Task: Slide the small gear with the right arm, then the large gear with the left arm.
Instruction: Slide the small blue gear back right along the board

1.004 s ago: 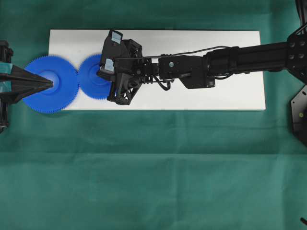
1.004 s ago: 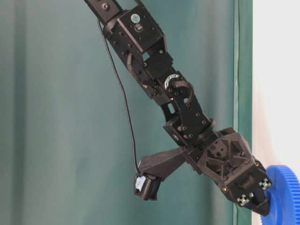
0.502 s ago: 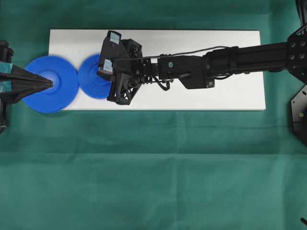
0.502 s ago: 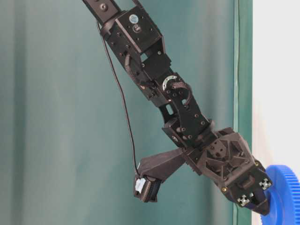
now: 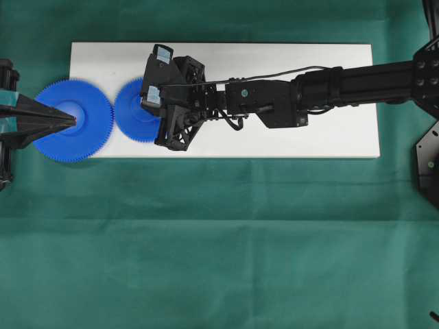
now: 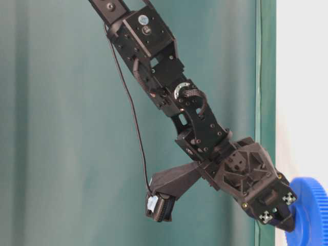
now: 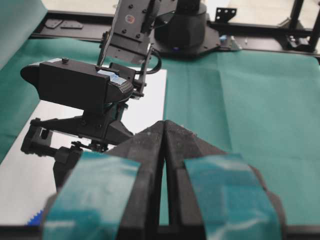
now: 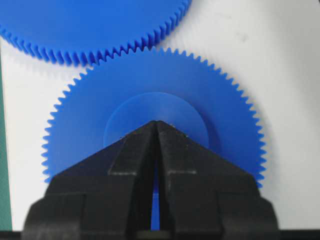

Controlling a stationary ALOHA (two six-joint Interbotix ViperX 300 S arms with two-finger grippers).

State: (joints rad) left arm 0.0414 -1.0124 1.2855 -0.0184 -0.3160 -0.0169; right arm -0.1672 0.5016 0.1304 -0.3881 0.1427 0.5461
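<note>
The right gripper (image 8: 156,125), fingers together, is pressed on the small gear's (image 5: 135,110) hub; that gear has been nudged slightly rightward along the white board (image 5: 329,140) on the desk, seemingly unmeshing from the large gear (image 5: 88,133), above which the closed left gripper (image 5: 68,119) hovers. No containers are seen.

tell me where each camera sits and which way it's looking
Overhead: above the table, looking straight down on the white board; the right arm reaches to the small gear, the left gripper is high above the large gear.
Table-level: low, turned on its side; right arm descending to a gear edge.
Left wrist: behind the shut left gripper, facing the right arm.
Right wrist: behind the shut right gripper, looking down on the small gear.
Shared: overhead and right wrist both show both gears.
</note>
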